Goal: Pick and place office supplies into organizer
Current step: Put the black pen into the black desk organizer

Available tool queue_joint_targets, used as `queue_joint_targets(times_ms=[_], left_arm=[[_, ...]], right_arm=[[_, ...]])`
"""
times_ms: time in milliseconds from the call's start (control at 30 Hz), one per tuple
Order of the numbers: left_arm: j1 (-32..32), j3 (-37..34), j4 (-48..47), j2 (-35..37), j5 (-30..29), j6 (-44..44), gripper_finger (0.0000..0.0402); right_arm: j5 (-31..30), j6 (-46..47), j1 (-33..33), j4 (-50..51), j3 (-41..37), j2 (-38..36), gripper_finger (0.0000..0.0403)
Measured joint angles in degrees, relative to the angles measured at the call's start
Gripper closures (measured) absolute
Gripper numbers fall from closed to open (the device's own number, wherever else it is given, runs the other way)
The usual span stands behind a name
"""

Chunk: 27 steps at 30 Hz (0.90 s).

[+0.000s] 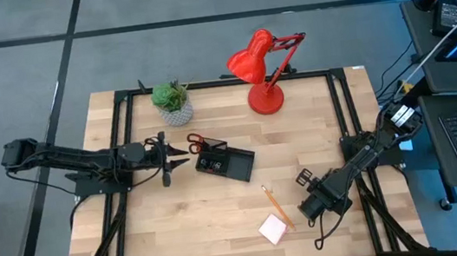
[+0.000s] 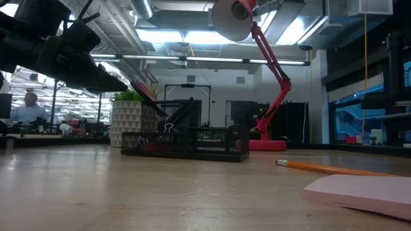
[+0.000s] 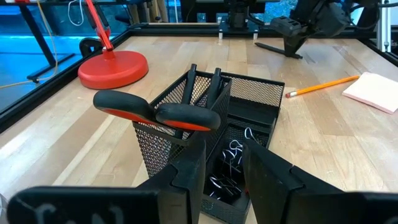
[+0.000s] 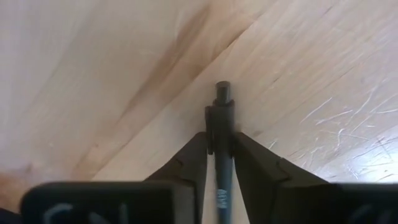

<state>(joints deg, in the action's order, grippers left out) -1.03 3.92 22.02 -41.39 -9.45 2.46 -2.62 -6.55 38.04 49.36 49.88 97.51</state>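
Note:
The black mesh organizer (image 1: 231, 163) stands mid-table. Red-handled scissors (image 3: 155, 113) and two black pens (image 3: 191, 79) stick up out of its taller section, and black clips (image 3: 231, 163) lie in a low compartment. My left gripper (image 3: 222, 146) hovers open just left of the organizer, level, touching nothing. My right gripper (image 1: 312, 207) points down near the right front of the table, shut on a black pen (image 4: 223, 102). An orange pencil (image 1: 275, 205) and a pink sticky-note pad (image 1: 273, 228) lie flat on the table beside it. My right gripper pinches the pen's barrel (image 4: 222, 163) between its two fingers (image 4: 193, 155), just behind the clip end. The fingers come from above, pointing down, and lie across the pen. The pen lies level at the table top; whether it is lifted clear I cannot tell.
A red desk lamp (image 1: 261, 71) stands at the far edge with a potted plant (image 1: 173, 101) to its left. A black frame rail (image 1: 350, 122) runs along the table's sides. Bare wood shows between the organizer and the near edge.

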Motion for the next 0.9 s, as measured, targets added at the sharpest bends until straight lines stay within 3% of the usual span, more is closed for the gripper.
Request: queue_joint_targets(times_ms=[233, 900], left_arm=[[0.01, 0.00, -0.01, 0.00, -0.02, 0.00, 0.0302], [0.02, 0.00, -0.02, -0.02, -0.01, -0.01, 0.0302]], right_arm=[[-0.14, 0.07, 0.00, -0.06, 0.05, 0.00, 0.0358], [-0.51, 3.18, -0.07, 2.11, 3.24, 0.37, 0.0373]])
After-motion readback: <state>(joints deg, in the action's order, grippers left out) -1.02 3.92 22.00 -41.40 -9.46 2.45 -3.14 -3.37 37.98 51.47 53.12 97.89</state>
